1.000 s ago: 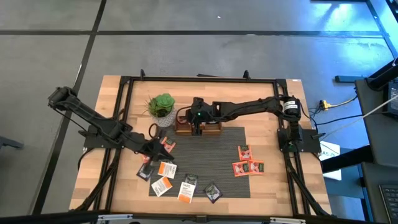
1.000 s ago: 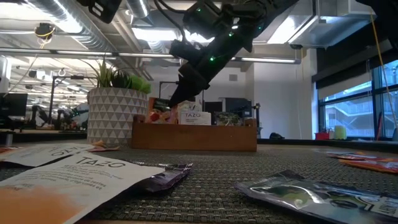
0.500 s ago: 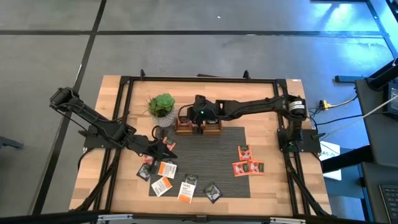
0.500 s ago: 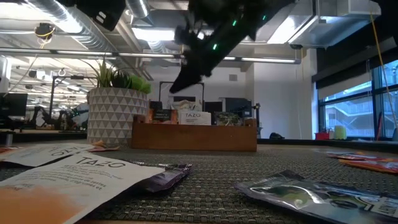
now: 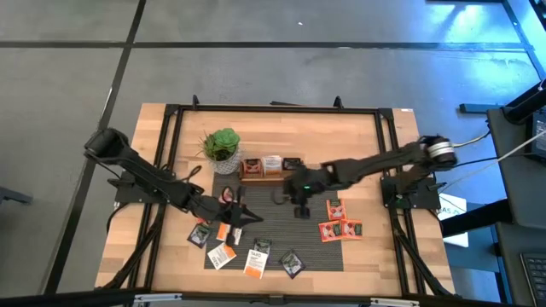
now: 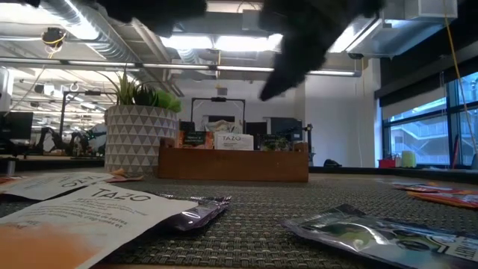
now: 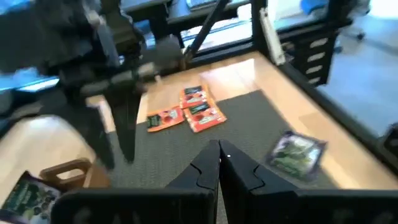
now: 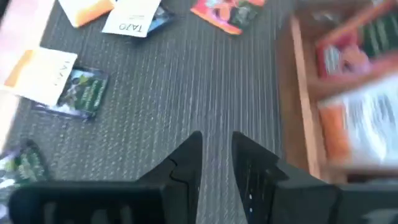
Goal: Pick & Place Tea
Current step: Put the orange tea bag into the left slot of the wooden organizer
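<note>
Tea sachets lie flat on the grey mat: orange-red ones, white-and-orange ones and dark ones. More stand in the wooden tray, seen in the low view as tray. My left gripper hovers above the mat's left part near the white sachets; its fingers are shut with nothing between them. My right gripper hangs over the mat's middle, in front of the tray, fingers slightly open and empty. One red sachet lies just behind the left gripper.
A green potted plant stands left of the tray. Black frame rails run along the table's left and right sides. The right arm shows blurred in the left wrist view. Bare mat lies between the two sachet groups.
My right gripper has risen from the tray and swung toward the table's near edge and a little right, out over the mat's middle. My left gripper has moved right and slightly toward the near edge. The sachets on the mat have stayed in place.
</note>
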Robot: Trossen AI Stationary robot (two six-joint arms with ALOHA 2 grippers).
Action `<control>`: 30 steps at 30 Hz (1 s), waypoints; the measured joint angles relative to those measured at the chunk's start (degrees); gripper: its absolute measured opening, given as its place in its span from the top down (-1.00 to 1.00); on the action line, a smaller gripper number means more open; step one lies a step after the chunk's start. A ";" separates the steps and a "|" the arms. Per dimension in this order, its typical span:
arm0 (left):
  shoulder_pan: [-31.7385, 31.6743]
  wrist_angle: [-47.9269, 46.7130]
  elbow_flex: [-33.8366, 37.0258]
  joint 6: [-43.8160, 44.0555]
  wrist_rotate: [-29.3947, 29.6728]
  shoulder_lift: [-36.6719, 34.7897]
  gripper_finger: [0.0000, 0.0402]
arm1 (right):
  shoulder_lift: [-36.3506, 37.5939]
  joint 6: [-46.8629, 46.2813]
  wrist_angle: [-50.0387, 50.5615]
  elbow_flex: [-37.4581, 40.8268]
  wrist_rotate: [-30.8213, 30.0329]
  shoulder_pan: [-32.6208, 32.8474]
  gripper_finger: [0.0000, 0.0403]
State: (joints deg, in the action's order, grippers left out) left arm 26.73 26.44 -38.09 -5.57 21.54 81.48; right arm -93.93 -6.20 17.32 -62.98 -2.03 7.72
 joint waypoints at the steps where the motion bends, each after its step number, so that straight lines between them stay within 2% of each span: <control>1: -0.12 1.47 0.00 -0.49 0.83 1.12 0.98 | 2.02 -2.41 -1.63 2.71 -1.19 0.61 0.55; 3: -0.89 5.33 -0.03 -0.63 1.35 3.37 0.98 | 6.57 -7.86 -3.59 7.90 -3.81 1.96 0.55; 5: -2.43 7.55 -1.18 0.07 -0.81 5.63 0.98 | 11.19 -14.64 -4.32 11.86 -5.83 3.65 0.55; 9: -5.94 8.01 -5.76 0.31 -9.09 10.52 0.98 | 18.12 -24.30 -3.49 18.08 -6.11 6.17 0.55; 14: -9.45 7.85 -12.81 0.30 -12.41 17.56 0.98 | 23.10 -31.06 -0.90 22.33 -5.80 7.82 0.55; 21: -11.09 4.99 -16.72 0.89 -12.52 23.36 0.98 | 23.29 -29.38 2.36 25.69 -5.76 8.23 0.54; 30: -10.77 -0.20 -16.72 6.30 -14.75 23.12 0.98 | 23.30 -32.18 13.25 25.97 -7.28 7.59 0.25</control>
State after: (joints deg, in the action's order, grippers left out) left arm 15.96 26.24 -54.81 0.73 6.79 104.60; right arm -70.63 -38.38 30.57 -37.01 -9.32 15.31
